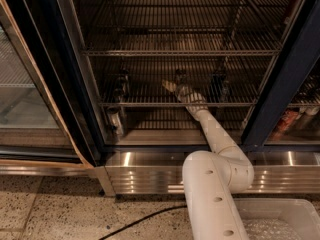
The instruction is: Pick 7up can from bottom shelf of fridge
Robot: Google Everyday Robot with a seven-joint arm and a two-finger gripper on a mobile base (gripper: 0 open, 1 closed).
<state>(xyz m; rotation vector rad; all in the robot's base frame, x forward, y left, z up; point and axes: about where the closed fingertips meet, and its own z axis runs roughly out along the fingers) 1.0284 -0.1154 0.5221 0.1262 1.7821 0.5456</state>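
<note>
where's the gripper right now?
Camera view, centre: the gripper is inside the fridge, just above the bottom shelf, with a can close behind it.

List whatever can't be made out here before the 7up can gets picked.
Camera view only:
- Gripper, over the middle of the bottom shelf: it partly covers the can behind it, so contact is unclear.
- Left cans and right can on that shelf: brands unreadable in shadow.
- Items at far right: cut off by the frame and the picture edge.
- Arm: its base is cut off by the bottom edge.
</note>
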